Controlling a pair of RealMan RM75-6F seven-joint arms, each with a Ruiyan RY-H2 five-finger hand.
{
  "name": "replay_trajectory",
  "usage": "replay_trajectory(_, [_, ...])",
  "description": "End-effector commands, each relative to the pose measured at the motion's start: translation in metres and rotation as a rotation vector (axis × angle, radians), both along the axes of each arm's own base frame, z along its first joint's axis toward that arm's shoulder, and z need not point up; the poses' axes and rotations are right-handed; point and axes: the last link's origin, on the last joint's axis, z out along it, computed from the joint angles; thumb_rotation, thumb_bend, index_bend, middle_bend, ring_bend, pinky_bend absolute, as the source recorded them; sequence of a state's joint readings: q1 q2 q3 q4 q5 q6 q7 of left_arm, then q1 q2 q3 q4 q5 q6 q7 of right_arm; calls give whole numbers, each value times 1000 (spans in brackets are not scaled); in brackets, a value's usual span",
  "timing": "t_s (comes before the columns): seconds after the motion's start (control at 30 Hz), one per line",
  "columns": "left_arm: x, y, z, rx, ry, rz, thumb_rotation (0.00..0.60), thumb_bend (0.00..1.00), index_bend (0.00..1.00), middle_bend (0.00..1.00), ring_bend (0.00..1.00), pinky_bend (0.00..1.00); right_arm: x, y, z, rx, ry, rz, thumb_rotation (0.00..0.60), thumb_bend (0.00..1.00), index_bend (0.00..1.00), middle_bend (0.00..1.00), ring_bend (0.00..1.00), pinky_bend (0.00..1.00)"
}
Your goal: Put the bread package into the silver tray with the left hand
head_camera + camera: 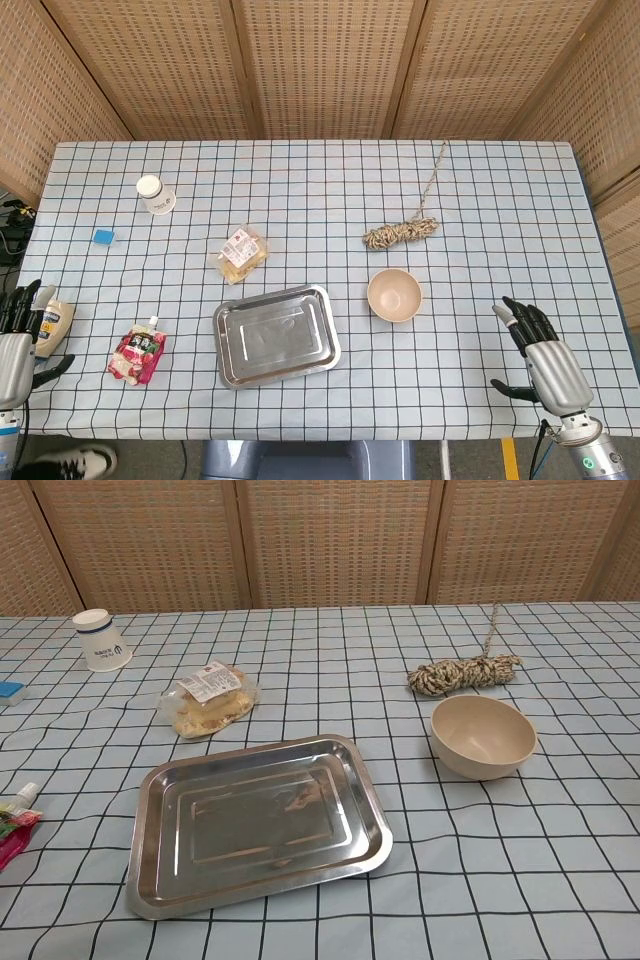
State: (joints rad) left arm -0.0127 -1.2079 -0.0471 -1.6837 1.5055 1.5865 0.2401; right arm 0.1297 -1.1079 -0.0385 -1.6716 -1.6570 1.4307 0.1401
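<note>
Head view: your left hand [17, 345] sits at the table's 8 o'clock corner, fingers up and spread, holding nothing, with a small mayo-type squeeze bottle [53, 320] just beside it at its 2 o'clock; can't tell if they touch. Your right hand [543, 355] is at the 4 o'clock corner, fingers apart, thumb out to the side, nothing in it. Neither hand shows in the chest view. The bread package [242, 253] lies flat on the checked tablecloth [330, 190], just left of centre, label up, well apart from both hands. The silver tray [276, 335] is near it at the package's 5 o'clock, not touching, slightly rotated; nothing in it in either view. In the chest view the bread package [208, 700] is at the tray's [258, 823] 11 o'clock, a clear strip of cloth between them. A beige bowl [394, 295] stands upright at the tray's 2 o'clock, apart from it. A coiled bundle of rope [400, 233] lies at the bowl's 12 o'clock, its loose end trailing toward the far edge. A white paper cup [155, 194] stands upside down at the package's 10 o'clock, and a small blue block [103, 236] lies at the cup's 7 o'clock. A red pouch with a white cap [138, 354] lies flat at the tray's 9 o'clock, between the tray and your left hand.
</note>
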Motion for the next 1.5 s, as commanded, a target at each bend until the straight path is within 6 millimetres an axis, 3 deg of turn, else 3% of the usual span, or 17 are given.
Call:
replay_trajectory(0.03, [0, 0, 0, 0, 0, 1, 600, 0, 0, 0, 0, 0, 0, 0, 0, 1, 1, 2, 600, 44, 20, 0, 0, 0])
replay_trajectory(0.33, [2, 3, -3, -9, 2, -2, 600, 0, 0, 0, 0, 0, 0, -1, 2, 0, -10, -3, 600, 44, 20, 0, 0, 0])
replay_trajectory(0.5, [9, 23, -8, -30, 16, -7, 600, 0, 0, 0, 0, 0, -1, -3, 4, -6, -21, -7, 600, 44, 20, 0, 0, 0])
replay_trajectory(0.83, [69, 129, -35, -276, 162, -103, 600, 0, 0, 0, 0, 0, -10, -17, 10, -20, -51, -54, 600, 43, 20, 0, 0, 0])
replay_trajectory(1.03, [93, 181, -58, -389, 231, -129, 600, 0, 0, 0, 0, 0, -17, -24, 9, -16, -59, -89, 600, 44, 20, 0, 0, 0])
replay_trajectory(1.37, [118, 223, -94, -471, 336, -154, 600, 0, 0, 0, 0, 0, -28, -33, 9, -16, -58, -135, 600, 44, 20, 0, 0, 0])
replay_trajectory(1.5, [131, 247, -125, -547, 373, -149, 600, 0, 0, 0, 0, 0, -37, -39, 14, -34, -63, -167, 600, 44, 20, 0, 0, 0])
